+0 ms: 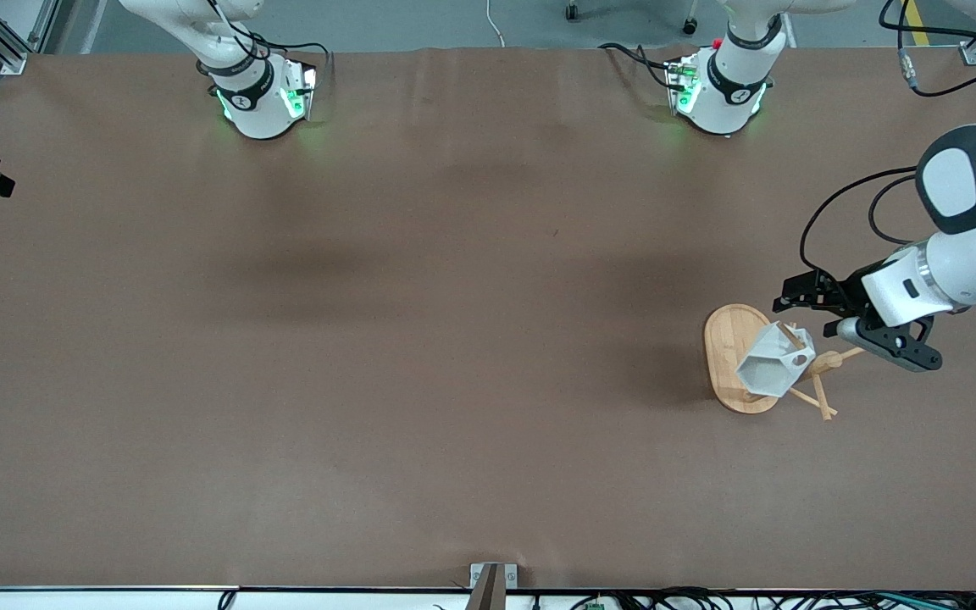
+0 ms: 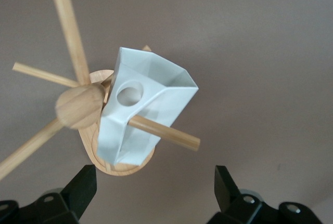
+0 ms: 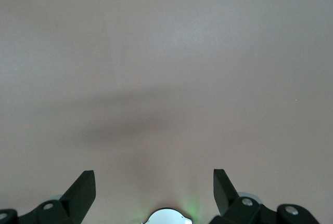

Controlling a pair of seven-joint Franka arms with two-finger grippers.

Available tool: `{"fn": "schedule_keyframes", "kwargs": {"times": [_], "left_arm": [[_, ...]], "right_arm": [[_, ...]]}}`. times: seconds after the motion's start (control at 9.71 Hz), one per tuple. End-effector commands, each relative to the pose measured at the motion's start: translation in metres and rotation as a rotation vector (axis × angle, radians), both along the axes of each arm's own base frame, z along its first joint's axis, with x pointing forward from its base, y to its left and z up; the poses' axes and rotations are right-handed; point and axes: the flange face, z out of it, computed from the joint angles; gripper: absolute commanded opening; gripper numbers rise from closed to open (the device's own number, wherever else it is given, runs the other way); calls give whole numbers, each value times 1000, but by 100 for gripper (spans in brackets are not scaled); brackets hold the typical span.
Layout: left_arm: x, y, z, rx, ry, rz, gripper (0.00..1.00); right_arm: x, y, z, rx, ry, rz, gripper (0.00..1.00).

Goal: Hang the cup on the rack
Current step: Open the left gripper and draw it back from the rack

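The white faceted cup [image 1: 774, 360] hangs tilted on a peg of the bamboo rack [image 1: 729, 339], toward the left arm's end of the table. In the left wrist view the cup [image 2: 143, 117] rests against the rack's post knob [image 2: 79, 106], and a peg [image 2: 171, 134] sticks out past its handle. My left gripper [image 1: 856, 326] is open and empty over the rack, apart from the cup; its fingers [image 2: 83, 187] show with bare table between them. My right gripper [image 3: 154, 190] is open and empty over bare table by its own base.
The brown table [image 1: 420, 339] spreads wide around the rack. The arm bases [image 1: 259, 102] stand along the table edge farthest from the front camera. The right arm waits folded above its base. A small metal bracket [image 1: 492, 580] sits at the nearest edge.
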Motion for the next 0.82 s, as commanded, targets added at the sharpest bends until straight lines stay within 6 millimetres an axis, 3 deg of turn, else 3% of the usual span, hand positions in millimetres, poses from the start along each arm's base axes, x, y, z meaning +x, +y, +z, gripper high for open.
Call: {"fn": "schedule_keyframes", "kwargs": {"times": [0.0,0.21,0.52,0.72], "left_arm": [[-20,-6,35,35,38,91,100],[-38,-28,86,181,7,154,100],[-50,-64,148,311,4,243,100],[-50,-49,179,333,-62,199,100]], "right_arm": [[-1,-4,0,-9,7,8,100],[-1,-5,0,-9,7,6,100],[-2,-5,0,-8,13,8,100],[-2,-6,0,-7,13,19,100]]}}
